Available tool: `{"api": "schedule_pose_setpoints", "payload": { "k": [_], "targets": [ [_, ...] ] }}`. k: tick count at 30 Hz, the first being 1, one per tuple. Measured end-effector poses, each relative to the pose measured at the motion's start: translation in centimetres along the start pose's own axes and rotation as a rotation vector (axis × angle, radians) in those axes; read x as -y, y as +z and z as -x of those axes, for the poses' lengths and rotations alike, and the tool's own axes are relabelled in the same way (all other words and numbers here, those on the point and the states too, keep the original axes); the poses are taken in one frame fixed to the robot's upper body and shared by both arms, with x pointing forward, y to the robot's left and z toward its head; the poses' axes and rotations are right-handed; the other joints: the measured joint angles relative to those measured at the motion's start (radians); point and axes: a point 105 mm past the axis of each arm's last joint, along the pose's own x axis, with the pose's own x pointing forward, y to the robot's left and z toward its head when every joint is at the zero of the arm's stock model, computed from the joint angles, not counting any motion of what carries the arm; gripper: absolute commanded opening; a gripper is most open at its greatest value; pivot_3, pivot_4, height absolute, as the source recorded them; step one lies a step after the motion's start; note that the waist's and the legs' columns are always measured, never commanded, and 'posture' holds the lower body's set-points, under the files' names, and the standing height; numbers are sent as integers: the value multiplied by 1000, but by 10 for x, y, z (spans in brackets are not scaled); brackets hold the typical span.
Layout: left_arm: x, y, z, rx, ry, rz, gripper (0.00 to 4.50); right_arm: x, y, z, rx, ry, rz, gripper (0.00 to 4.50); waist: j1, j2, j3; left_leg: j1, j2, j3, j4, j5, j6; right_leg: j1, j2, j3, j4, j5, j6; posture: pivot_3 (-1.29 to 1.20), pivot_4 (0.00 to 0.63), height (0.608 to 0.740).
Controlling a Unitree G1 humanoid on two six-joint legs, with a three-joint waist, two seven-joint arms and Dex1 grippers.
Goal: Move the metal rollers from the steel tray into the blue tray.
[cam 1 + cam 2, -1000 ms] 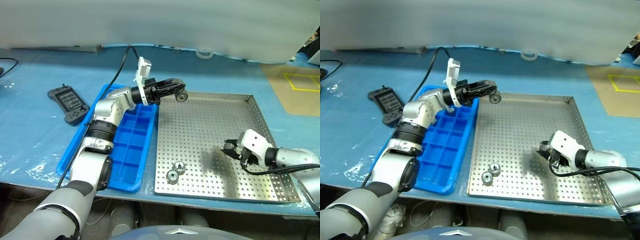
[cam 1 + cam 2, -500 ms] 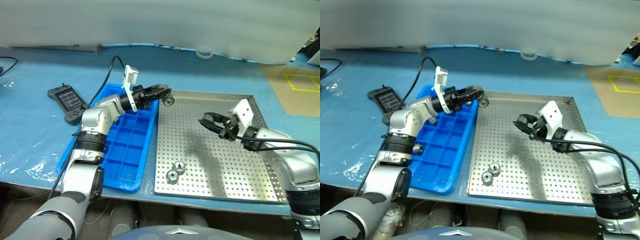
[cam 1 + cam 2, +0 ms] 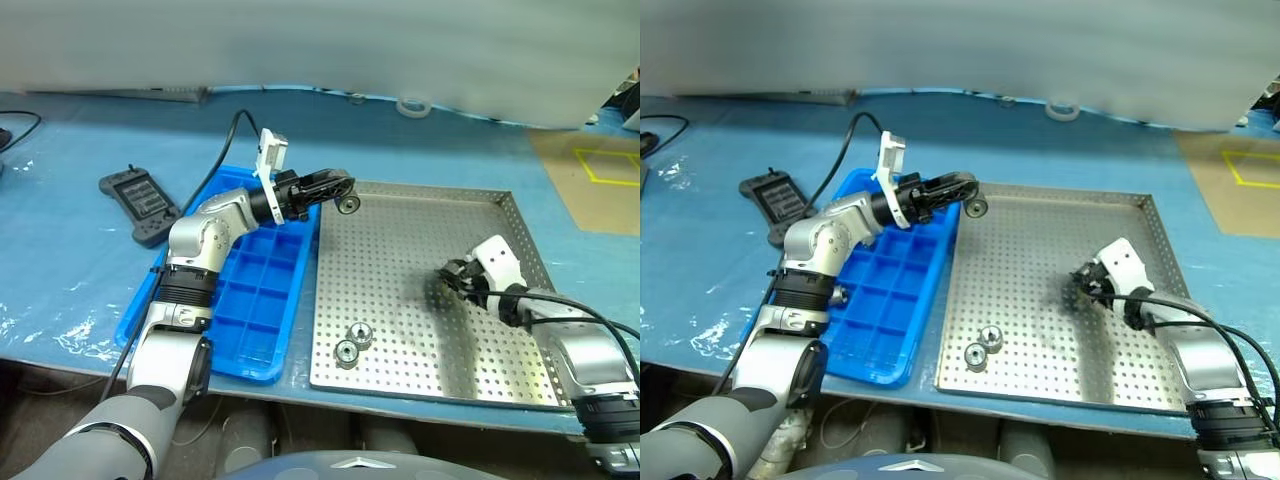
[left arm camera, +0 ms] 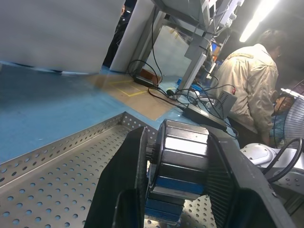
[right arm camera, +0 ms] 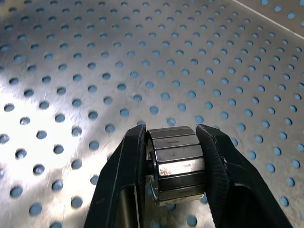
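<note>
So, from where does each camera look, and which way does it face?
Left eye, right eye: on the head, looking forward and down at the steel tray and blue tray; both arms show.
Left wrist: along the left gripper, clamping a metal roller.
Right wrist: along the right gripper, around another roller.
Both wrist views share the perforated tray.

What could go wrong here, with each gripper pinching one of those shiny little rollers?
The left gripper holds its roller above the steel tray's edge, not over the blue tray; let go there, it would probably miss. The right gripper pinches a roller by its smooth faces, so it might slip and roll toward the two rollers lying loose.
</note>
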Motion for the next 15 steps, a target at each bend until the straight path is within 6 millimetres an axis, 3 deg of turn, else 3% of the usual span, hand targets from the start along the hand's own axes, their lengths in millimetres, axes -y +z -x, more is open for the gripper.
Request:
{"api": "schedule_pose_setpoints", "payload": {
  "k": [3, 7, 12, 15],
  "targets": [
    [-2, -2, 0, -5, 6, 10, 1294, -9, -11, 8, -17, 33, -23, 3200, -2, 0, 0, 0, 0, 0, 0, 0, 0, 0, 0, 1, 0, 0, 0, -250, 150, 740],
    [-2, -5, -1, -14, 2, 16, 1294, -7, -8, 22, 1, 31, -31, 4480, -3, 0, 0, 2, 0, 0, 0, 0, 0, 0, 0, 1, 0, 0, 0, -250, 150, 740],
    [-2, -5, -1, -15, -3, 19, 1294, -5, -4, 26, 9, 12, -33, 4480, -4, 0, 0, 4, 0, 0, -2, 0, -1, 1, 0, 2, -1, 0, 0, -271, 150, 740],
    [-3, -4, -3, -15, -6, 20, 1294, -8, 9, 26, 59, 21, -45, 4480, -4, 1, 0, 4, 0, 1, -2, 0, -1, 1, 0, 3, -1, 0, 0, -271, 150, 740]
  ]
}}
